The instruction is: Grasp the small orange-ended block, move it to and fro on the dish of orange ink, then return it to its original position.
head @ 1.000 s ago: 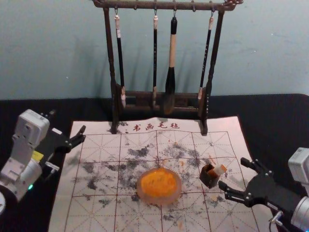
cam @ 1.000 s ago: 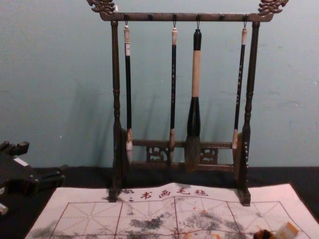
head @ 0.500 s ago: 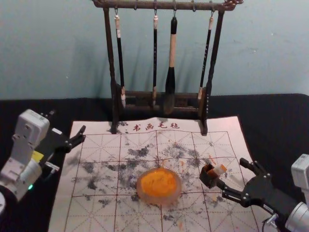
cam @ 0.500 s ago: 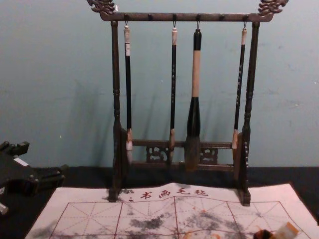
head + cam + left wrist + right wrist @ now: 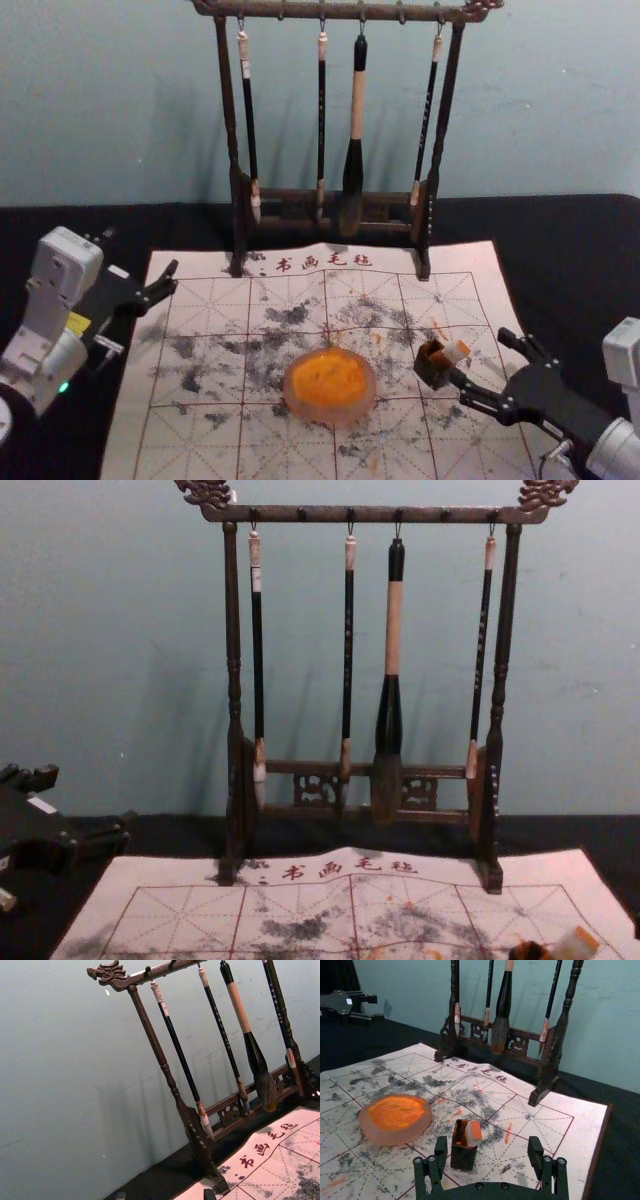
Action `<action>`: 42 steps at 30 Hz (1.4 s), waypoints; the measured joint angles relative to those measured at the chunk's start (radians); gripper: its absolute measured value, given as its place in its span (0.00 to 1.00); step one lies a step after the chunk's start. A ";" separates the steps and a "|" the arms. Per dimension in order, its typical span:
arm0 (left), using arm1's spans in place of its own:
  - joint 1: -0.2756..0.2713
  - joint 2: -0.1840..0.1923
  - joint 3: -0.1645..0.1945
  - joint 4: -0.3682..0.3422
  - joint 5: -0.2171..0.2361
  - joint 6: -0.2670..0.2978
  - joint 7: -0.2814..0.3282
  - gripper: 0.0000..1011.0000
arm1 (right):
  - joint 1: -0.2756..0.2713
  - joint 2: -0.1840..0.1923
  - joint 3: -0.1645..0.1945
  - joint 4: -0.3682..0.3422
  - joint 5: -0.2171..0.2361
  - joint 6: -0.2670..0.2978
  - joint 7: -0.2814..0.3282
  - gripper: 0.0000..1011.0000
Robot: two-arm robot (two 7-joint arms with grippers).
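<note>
Head view: the right gripper [image 5: 480,355] is positioned low over the right-hand part of a white calligraphy mat [image 5: 205,440] with red-brown grid lines and dark ink stains. Its fingers are spread and grip nothing. They point toward a small, dark, square-mouthed box [image 5: 430,372]; one fingertip is just beside the box, and contact cannot be confirmed.

The small white block with an orange end [image 5: 455,351] is seated in the box, tilted, with the orange end projecting above the rim. Right wrist view: the box and block are located ahead of the gripper, within the gap between the fingertips, nearer to one finger than to the other.

The round, translucent dish of orange ink [image 5: 331,414] rests on the mat, to the left of the box and apart from it. The left gripper [image 5: 140,254] is parked at the left edge of the mat, fingers spread. A dark wooden rack [image 5: 230,120] with four hanging brushes stands at the mat's far edge on the black-covered tabletop [image 5: 560,240].
</note>
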 joint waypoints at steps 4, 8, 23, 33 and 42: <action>0.000 0.000 0.000 0.000 0.000 0.000 0.000 0.99 | 0.010 -0.008 0.003 0.011 0.006 0.008 0.021 0.99; 0.000 0.000 0.000 0.000 0.000 0.000 0.000 0.99 | 0.018 -0.011 0.003 0.018 0.012 0.015 0.038 0.99; 0.000 0.000 0.000 0.000 0.000 0.000 0.000 0.99 | 0.048 -0.018 -0.002 0.042 0.016 0.028 0.057 0.99; 0.000 0.000 0.000 0.000 0.000 0.000 0.000 0.99 | 0.063 -0.020 -0.008 0.054 0.017 0.036 0.062 0.99; 0.000 0.000 0.000 0.000 0.000 0.000 0.000 0.99 | 0.069 -0.019 -0.011 0.057 0.021 0.039 0.065 0.99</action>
